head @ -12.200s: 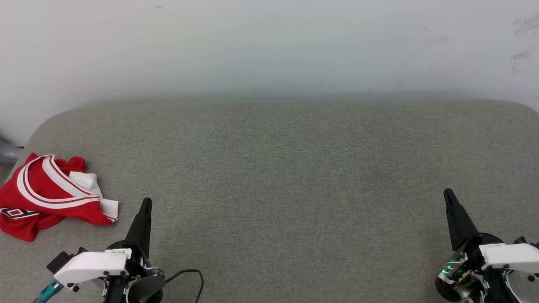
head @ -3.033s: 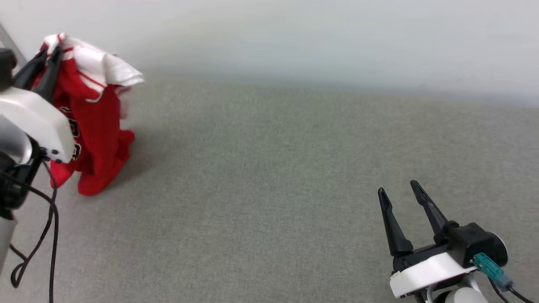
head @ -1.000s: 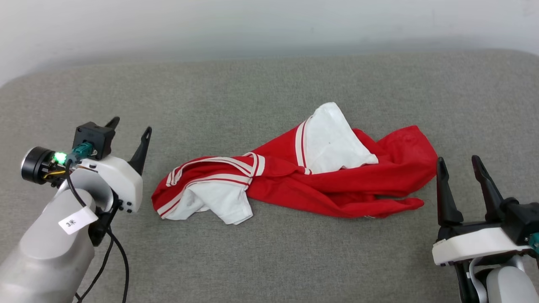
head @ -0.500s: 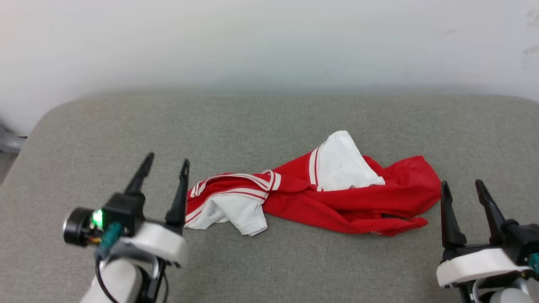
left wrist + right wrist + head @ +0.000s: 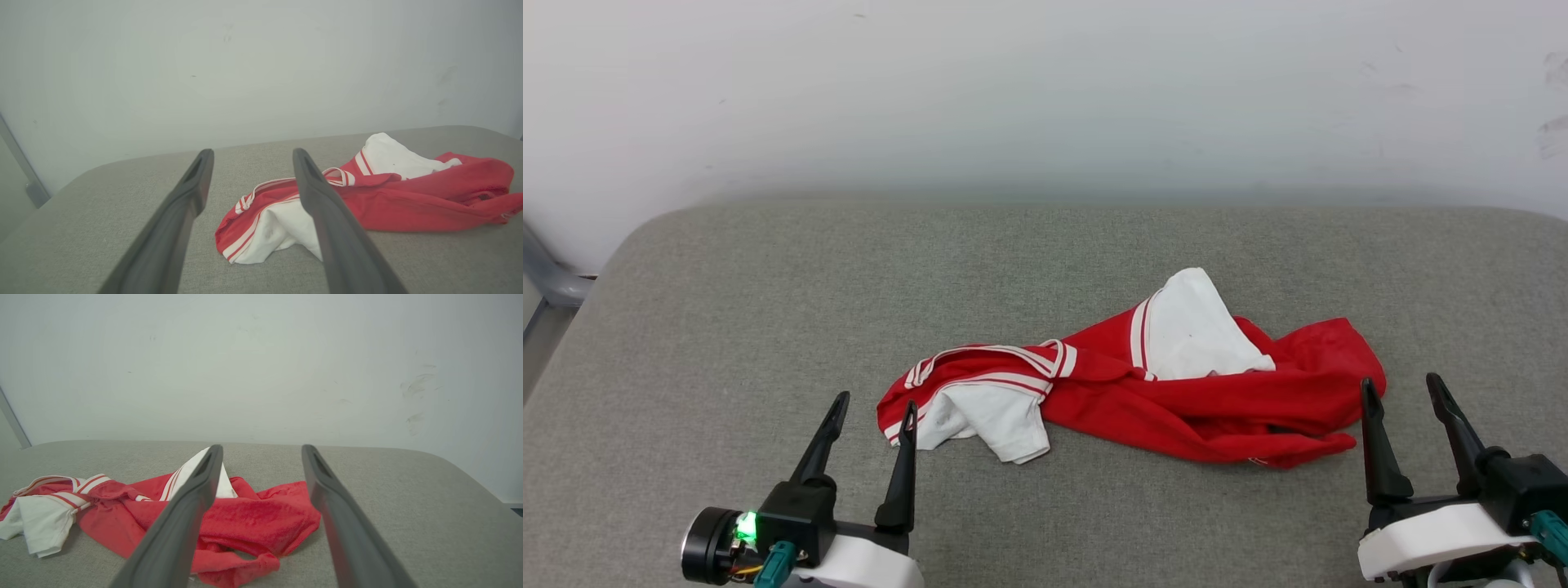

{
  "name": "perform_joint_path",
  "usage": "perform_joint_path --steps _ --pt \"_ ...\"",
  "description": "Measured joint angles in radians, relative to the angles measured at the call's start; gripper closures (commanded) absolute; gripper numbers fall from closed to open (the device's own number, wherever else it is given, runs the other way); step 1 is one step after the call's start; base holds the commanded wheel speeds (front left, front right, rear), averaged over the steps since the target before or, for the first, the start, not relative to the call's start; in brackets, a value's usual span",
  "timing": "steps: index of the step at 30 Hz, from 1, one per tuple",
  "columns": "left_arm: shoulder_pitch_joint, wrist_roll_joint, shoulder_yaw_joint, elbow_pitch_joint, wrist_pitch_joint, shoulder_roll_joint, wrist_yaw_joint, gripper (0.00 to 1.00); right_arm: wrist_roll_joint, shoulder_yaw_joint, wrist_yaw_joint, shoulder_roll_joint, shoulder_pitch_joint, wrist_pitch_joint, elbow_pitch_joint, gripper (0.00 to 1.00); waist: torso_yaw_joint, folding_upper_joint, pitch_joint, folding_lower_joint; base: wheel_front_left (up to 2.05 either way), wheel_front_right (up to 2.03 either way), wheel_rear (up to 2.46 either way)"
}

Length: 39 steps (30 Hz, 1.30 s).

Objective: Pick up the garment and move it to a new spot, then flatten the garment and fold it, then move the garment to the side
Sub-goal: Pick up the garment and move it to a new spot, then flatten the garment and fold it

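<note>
Garment [image 5: 1192,408] lies bunched on desk [image 5: 1045,269] btwn the two, striped-trim end just ahead-right of left gripper [image 5: 877,400], red end just ahead-left of right gripper [image 5: 1398,380]; both wide open, empty, so to flatten well I'd pinch each end low, single layer, pull apart evenly.

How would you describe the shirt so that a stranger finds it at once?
A grey padded surface stands against a white wall. Near its middle, between the left gripper and the right gripper, lies the crumpled shirt. It is the one red thing there, with white sleeves and striped trim.
</note>
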Motion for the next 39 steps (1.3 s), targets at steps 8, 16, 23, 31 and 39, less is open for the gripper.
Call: perform_joint_path --steps 8,16,23,31,39 --pt "-0.005 0.055 0.055 -0.002 0.000 -0.046 -0.053 0.00 0.051 0.018 0.000 0.000 0.004 0.000 0.054 0.00 0.008 0.0000 0.012 0.0001 0.00 0.00 0.00" --pt "-0.024 0.085 0.080 0.007 0.000 -0.087 -0.094 0.00 -0.030 0.100 0.001 -0.052 -0.103 0.249 0.140 0.00 0.029 0.0000 0.060 0.0003 0.00 0.00 0.00" --pt "-0.057 0.106 0.095 0.017 0.000 -0.110 -0.120 0.00 0.049 0.225 0.000 -0.240 -0.233 0.613 0.153 0.00 0.062 0.0000 0.109 0.0004 0.00 0.00 0.00" --pt "-0.088 0.114 0.102 0.021 0.000 -0.130 -0.131 0.00 0.212 0.349 0.000 -0.374 -0.332 0.848 0.188 0.00 0.120 0.0000 0.158 0.0004 0.00 0.00 0.00" --pt "-0.105 0.121 0.111 0.025 0.000 -0.145 -0.140 0.00 0.293 0.425 0.000 -0.432 -0.373 0.917 0.262 0.07 0.166 0.0000 0.199 0.0003 0.00 0.00 0.00"
